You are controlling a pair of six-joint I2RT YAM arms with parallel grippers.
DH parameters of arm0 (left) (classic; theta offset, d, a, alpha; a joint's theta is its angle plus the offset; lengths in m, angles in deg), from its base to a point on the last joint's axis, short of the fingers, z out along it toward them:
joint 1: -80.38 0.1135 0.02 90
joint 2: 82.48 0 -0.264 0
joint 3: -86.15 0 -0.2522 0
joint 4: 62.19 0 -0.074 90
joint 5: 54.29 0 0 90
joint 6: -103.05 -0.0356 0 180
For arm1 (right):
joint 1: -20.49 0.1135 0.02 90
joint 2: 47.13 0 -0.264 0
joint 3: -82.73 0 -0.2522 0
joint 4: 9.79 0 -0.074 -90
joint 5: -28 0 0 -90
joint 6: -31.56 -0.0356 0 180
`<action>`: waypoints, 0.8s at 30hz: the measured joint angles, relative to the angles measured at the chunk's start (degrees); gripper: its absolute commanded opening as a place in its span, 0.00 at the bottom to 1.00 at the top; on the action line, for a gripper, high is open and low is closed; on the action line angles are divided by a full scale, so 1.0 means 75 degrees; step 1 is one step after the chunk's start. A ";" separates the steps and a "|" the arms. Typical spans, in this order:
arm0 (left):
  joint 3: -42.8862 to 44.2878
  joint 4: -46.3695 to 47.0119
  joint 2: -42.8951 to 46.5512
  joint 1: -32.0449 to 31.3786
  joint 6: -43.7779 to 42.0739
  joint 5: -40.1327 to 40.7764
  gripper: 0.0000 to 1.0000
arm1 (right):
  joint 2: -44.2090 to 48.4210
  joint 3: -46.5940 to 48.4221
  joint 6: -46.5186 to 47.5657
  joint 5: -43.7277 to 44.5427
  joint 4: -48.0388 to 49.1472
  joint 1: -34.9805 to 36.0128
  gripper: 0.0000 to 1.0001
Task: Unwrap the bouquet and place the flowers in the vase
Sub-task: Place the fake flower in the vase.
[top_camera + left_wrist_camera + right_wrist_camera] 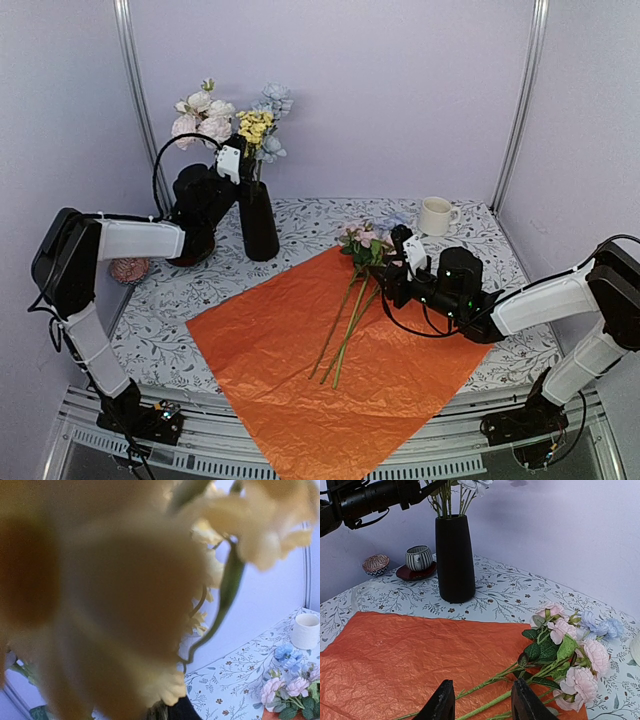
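The right gripper [483, 681] holds its two black fingers [442, 702] apart. In the right wrist view, thin green stems [485, 706] lie across the gap, and the fingers are not squeezing them. The stems belong to the loose flowers [570, 655]. These have pink and pale blue heads and dark leaves, and they lie on the orange sheet [395, 645]. Their heads reach past the sheet's edge onto the table [510, 590] with its leafy print.

Farther back stands the black vase [455, 560]. It is upright on the table, just past the sheet's far edge. Left of it are a striped cup [418, 557] on a red saucer [402, 573], and a small patterned bowl [375, 564]. In the top view the left arm hides the cup.

Only the top view shows nearly the whole sheet. It is spread flat, with one corner hanging over the near table edge. It also shows a white mug [435, 215] at the back right. The left gripper [240, 155] is up high there, beside the stems just above the vase's mouth. White-pink, yellow and blue flowers in the vase [255, 125] stand above it. I cannot tell if this gripper is open or closed.

The left wrist view is almost filled with blurry yellow flowers [125, 605], and its fingers do not show.
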State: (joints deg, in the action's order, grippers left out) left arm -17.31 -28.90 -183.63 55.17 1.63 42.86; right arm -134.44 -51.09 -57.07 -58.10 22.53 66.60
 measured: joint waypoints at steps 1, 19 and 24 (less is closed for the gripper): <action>0.0000 -0.0012 0.0000 0.0000 0.0017 0.0000 0.14 | 0.0000 0.0000 0.0000 0.0000 -0.0003 0.0000 0.41; 0.0699 -0.0965 -0.0434 0.0000 0.0286 -0.0516 0.63 | -0.0026 0.0035 0.0000 -0.0009 -0.0166 0.0000 0.41; 0.0600 -0.1408 -0.0300 0.0000 0.0510 -0.0685 0.73 | -0.0026 0.0087 0.0000 -0.0029 -0.0210 0.0000 0.42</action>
State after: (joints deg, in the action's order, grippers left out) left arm -12.81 -39.46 -185.88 55.17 5.46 37.73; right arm -134.64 -50.43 -57.07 -58.32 20.96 66.60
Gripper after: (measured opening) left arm 0.672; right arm 0.416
